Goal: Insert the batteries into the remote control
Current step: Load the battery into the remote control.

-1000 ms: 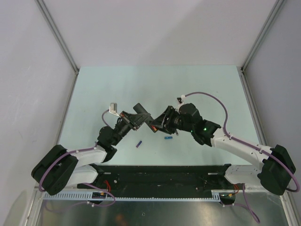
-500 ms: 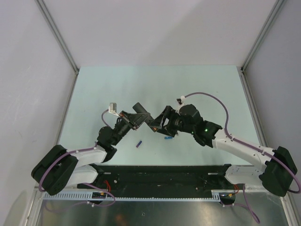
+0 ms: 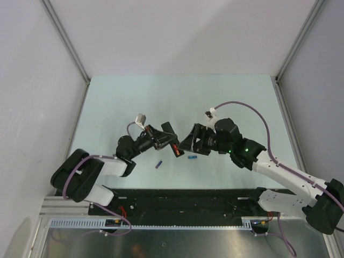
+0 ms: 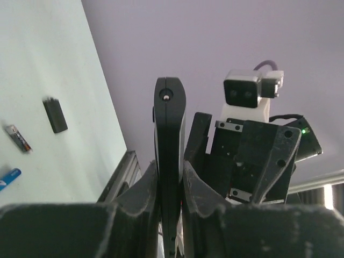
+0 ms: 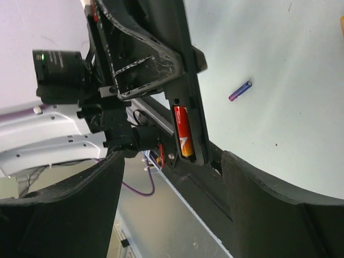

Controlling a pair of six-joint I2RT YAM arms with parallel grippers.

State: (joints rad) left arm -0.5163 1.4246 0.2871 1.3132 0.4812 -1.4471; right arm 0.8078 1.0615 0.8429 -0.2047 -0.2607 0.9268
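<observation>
Two grippers and two loose batteries, listed left to right.

Entry one, left gripper point(image 3: 161, 141): clenched on the remote control point(image 3: 169, 130), pinching its flat faces and holding it off the table point(image 3: 107, 97). In the overhead view the bar's long axis runs roughly twelve to six. One orange-red battery point(image 5: 183, 131) shows seated in the recess.

Entry two, purple battery point(image 3: 158, 164): loose on the table at six o'clock from the left gripper.

Entry three, right gripper point(image 3: 189, 144): released, jaws spread wide, holding nothing. The remote lies at its nine o'clock, close but apart.

Entry four, blue battery point(image 3: 192, 157): loose at six o'clock from the right gripper, the nearer arm.

Change from a second ago: the right jaws, then narrower and against the remote, have widened and drawn back. The remote now stands less slanted.
</observation>
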